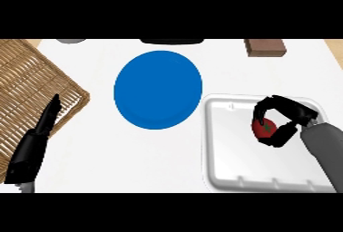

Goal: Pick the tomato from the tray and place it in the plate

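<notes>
One risk: your right hand has fingers curled around the tomato, low inside the tray; lift before swinging toward the plate, or they catch the rim.

The mat is showing as woven wicker — rough, ribbed, tan. The plate is looking smooth and matt blue, the tray like moulded white plastic — faintly glossy. The counter is appearing plain, smooth white.

A wicker mat lies at the counter's left edge. Far right of it, a brown block. A grey object and a black object sit at the far edge.
</notes>
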